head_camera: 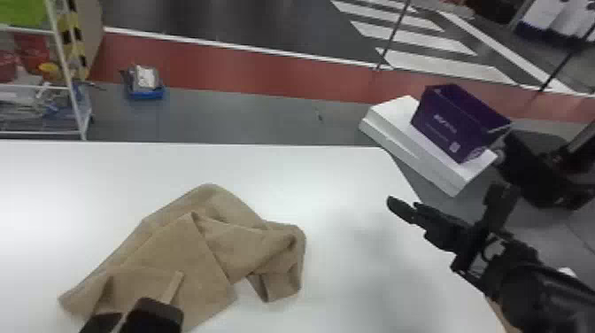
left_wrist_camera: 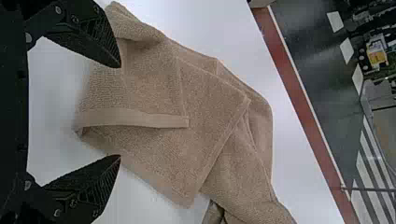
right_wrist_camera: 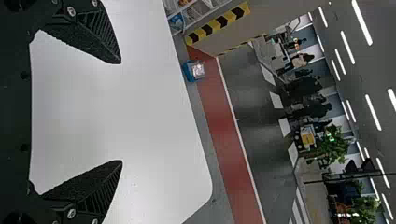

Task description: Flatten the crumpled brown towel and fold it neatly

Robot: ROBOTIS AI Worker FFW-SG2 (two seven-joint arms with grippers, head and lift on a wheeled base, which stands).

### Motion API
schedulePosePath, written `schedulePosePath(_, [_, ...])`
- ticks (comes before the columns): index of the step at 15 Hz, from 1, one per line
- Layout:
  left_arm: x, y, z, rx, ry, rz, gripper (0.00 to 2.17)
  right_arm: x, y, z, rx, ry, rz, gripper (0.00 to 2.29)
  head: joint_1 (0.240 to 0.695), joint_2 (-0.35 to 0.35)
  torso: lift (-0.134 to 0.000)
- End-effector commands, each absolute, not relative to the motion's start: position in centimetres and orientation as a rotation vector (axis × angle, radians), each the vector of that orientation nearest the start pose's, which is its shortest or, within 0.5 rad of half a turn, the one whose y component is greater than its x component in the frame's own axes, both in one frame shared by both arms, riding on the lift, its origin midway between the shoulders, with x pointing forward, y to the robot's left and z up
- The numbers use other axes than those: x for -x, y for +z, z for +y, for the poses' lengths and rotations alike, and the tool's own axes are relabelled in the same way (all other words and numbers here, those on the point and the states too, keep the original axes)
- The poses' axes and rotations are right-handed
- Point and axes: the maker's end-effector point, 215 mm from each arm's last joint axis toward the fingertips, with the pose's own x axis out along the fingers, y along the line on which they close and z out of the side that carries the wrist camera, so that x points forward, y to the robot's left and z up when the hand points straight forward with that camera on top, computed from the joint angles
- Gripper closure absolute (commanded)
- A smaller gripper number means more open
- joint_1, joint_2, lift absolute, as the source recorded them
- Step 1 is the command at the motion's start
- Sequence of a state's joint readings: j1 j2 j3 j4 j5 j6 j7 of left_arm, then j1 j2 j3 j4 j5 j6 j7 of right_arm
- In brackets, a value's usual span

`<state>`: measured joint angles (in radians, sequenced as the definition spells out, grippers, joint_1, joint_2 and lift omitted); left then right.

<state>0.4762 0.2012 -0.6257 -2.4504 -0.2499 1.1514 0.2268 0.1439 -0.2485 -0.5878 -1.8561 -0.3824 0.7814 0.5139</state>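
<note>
The brown towel lies crumpled and partly folded over itself on the white table, left of centre in the head view. My left gripper is at the bottom edge there, over the towel's near part. In the left wrist view the towel spreads beyond my left gripper, whose fingers stand wide apart with nothing gripped; a narrow strip sticks out along the cloth. My right gripper is over the table's right side, apart from the towel. In the right wrist view my right gripper is open above bare tabletop.
Beyond the table's right edge, a purple box rests on a white block. A wire shelf and a blue bin stand on the floor behind the table's far edge.
</note>
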Motion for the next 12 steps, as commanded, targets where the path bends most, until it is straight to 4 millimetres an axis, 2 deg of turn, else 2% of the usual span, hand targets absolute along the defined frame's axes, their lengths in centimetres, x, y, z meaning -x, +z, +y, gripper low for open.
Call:
schedulePosePath(1, [-32.0, -43.1, 6.2, -0.396, -0.277, 0.684, 0.29, -48.1, -37.3, -45.6, -0.3, 0.073, 0.396, 0.13, 0.695, -0.35, -0.124])
schedulePosePath(3, [-32.5, -43.0, 5.0, -0.386, -0.297, 0.68, 0.36, -48.2, -37.1, -45.9, -0.304, 0.069, 0.394, 0.13, 0.695, -0.35, -0.124])
schedulePosePath(6, [-32.6, -44.7, 5.6, -0.432, -0.283, 0.737, 0.46, -48.1, -36.7, -46.1, -0.32, 0.071, 0.383, 0.13, 0.695, -0.35, -0.124])
schedulePosePath(9, [-33.4, -44.5, 6.7, -0.451, -0.252, 0.735, 1.15, -48.0, -36.7, -46.3, -0.327, 0.07, 0.378, 0.13, 0.695, -0.35, -0.124])
schedulePosePath(11, [-34.2, -44.1, 8.7, -0.472, -0.182, 0.725, 1.65, -47.9, -36.9, -46.3, -0.331, 0.07, 0.378, 0.13, 0.695, -0.35, -0.124])
schedulePosePath(12, [-34.5, -43.7, 9.8, -0.468, -0.159, 0.722, 1.65, -47.9, -37.1, -46.3, -0.333, 0.069, 0.381, 0.13, 0.695, -0.35, -0.124])
